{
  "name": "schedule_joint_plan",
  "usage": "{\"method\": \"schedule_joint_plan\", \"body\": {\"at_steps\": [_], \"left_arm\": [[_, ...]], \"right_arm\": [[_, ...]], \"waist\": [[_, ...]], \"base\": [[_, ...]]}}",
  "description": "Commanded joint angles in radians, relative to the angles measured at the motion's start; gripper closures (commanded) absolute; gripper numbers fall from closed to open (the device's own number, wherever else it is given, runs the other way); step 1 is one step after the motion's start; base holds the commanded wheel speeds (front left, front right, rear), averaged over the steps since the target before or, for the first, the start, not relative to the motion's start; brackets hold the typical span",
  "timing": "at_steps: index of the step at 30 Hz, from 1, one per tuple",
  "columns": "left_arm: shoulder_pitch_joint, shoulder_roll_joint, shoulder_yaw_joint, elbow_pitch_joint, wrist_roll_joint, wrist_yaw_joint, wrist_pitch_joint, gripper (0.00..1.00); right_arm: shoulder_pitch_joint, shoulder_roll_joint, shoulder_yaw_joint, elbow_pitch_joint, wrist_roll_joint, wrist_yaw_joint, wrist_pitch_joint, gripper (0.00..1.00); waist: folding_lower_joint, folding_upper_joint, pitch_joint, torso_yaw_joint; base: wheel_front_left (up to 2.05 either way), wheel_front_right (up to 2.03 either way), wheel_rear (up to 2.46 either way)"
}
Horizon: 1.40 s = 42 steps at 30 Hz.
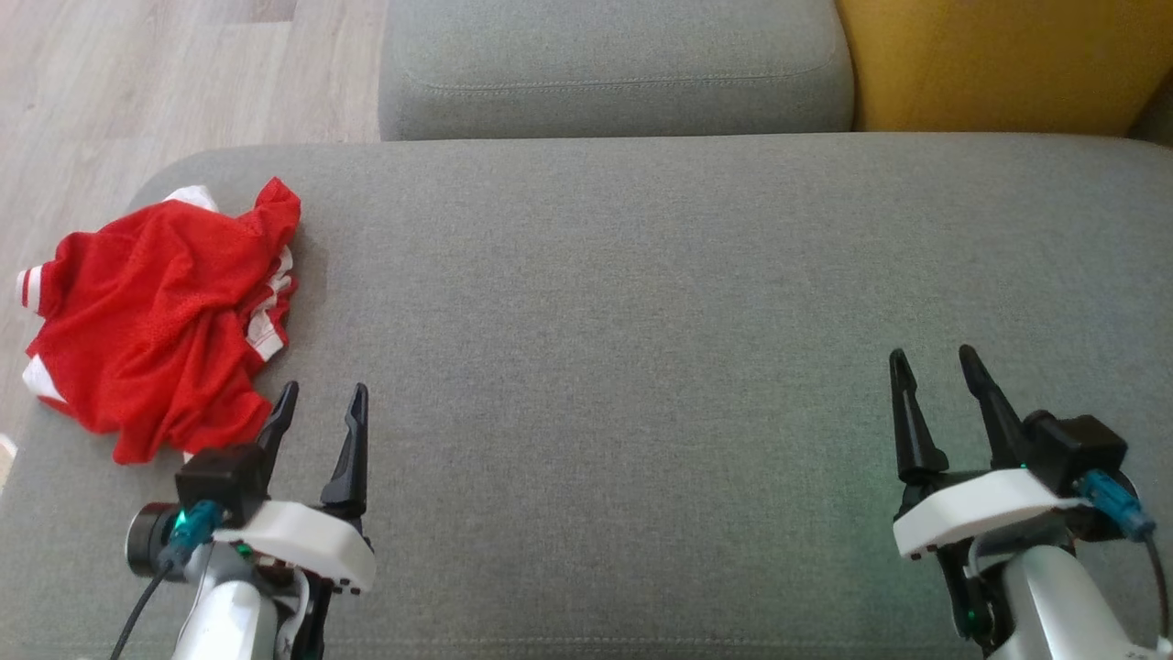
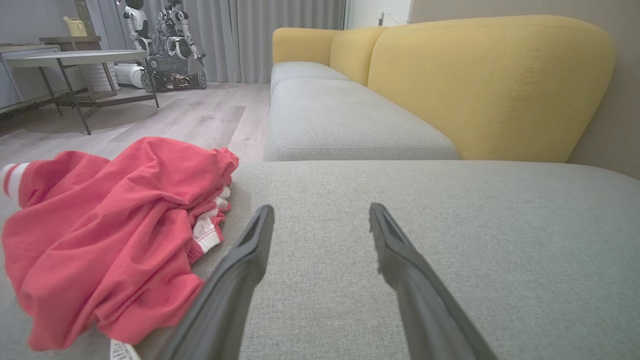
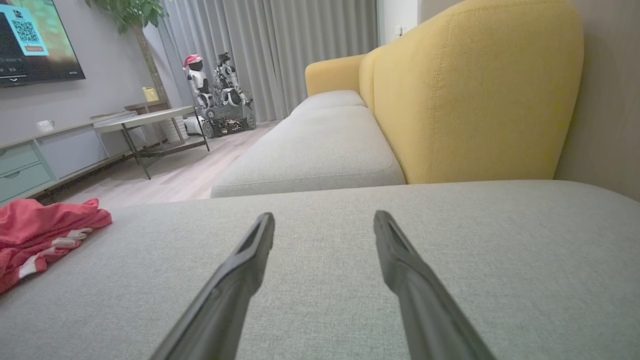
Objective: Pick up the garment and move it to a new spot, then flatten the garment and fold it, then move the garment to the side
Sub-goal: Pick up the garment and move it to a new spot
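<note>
The grey seat [image 1: 696, 302] spans the head view, with a second cushion [image 1: 614, 64] behind it and the yellow backrest [image 1: 990, 64] at the far right. Pale wood floor [image 1: 137, 82] lies beyond the seat's left edge. In the left wrist view, grey curtains [image 2: 280, 35] hang at the far end of the room, with a table [image 2: 75, 57] and another robot [image 2: 170, 45] standing on the floor in front of them. The garment [image 1: 156, 321], red with white trim, lies crumpled in a heap at the seat's left edge. The left gripper [image 1: 325, 389] is low over the seat just beside the heap's near right side, its fingers spread apart with nothing between them. The finger nearer the cloth is close against it, and I cannot tell if they touch. The right gripper [image 1: 931, 353] is well apart from the garment, over bare seat at the right, its fingers also spread wide and empty.
</note>
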<state>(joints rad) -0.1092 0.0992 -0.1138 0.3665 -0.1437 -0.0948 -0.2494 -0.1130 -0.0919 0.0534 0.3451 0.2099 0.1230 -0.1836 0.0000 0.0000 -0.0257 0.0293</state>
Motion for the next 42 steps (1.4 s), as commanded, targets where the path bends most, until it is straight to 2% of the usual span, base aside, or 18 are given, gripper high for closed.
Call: {"method": "schedule_joint_plan", "body": {"at_steps": [1,24,30,42], "left_arm": [[-0.060,0.010,0.041,-0.024,-0.005,-0.005,-0.012,0.00],[-0.077,-0.007,0.078,0.002,0.013,-0.017,-0.012,0.00],[-0.088,-0.002,0.095,0.000,0.024,-0.008,-0.012,0.00],[-0.102,0.035,0.173,-0.017,0.019,0.005,-0.012,0.00]], "right_arm": [[-0.040,0.000,0.017,-0.045,-0.001,0.008,0.009,0.00],[-0.010,0.010,-0.012,-0.130,-0.055,0.008,0.064,0.00],[0.001,0.010,0.012,-0.164,-0.082,0.008,0.077,0.00],[0.010,0.023,0.092,-0.248,-0.090,0.008,0.108,0.00]], "waist": [[0.0000,0.0000,0.000,0.001],[0.0000,0.0000,0.003,0.030],[0.0000,0.0000,0.006,0.097],[0.0000,0.0000,0.025,0.301]], "base": [[0.00,0.00,0.00],[0.00,0.00,0.00],[0.00,0.00,0.00],[0.00,0.00,0.00]]}}
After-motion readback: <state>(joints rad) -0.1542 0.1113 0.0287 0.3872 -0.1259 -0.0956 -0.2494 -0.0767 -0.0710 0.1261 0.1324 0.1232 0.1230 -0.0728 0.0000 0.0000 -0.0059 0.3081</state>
